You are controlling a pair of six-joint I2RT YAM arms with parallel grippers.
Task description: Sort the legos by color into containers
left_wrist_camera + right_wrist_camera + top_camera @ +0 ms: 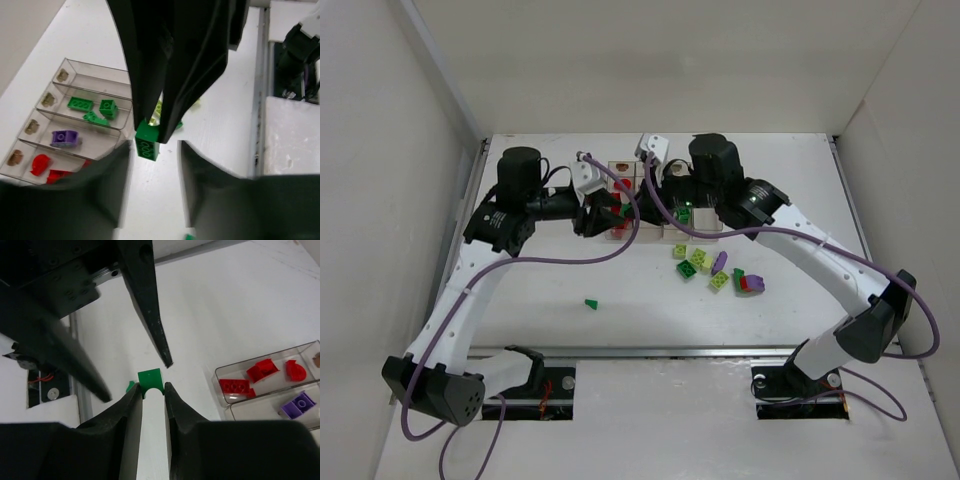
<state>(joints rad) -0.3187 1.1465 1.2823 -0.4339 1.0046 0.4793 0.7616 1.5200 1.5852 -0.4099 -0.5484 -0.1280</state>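
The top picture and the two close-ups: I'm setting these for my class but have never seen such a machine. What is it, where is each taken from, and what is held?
It is a robot: two arms, each ending in a two-finger gripper. The top picture looks down from above; the other two come from cameras on the left and right wrists. On the table stands a row of clear bins, with green, purple and red legos sorted into three of them. More loose legos lie beside the bins, and one green piece lies alone nearer the arm bases. The right gripper pinches a green brick. The left gripper is open, close to that brick.
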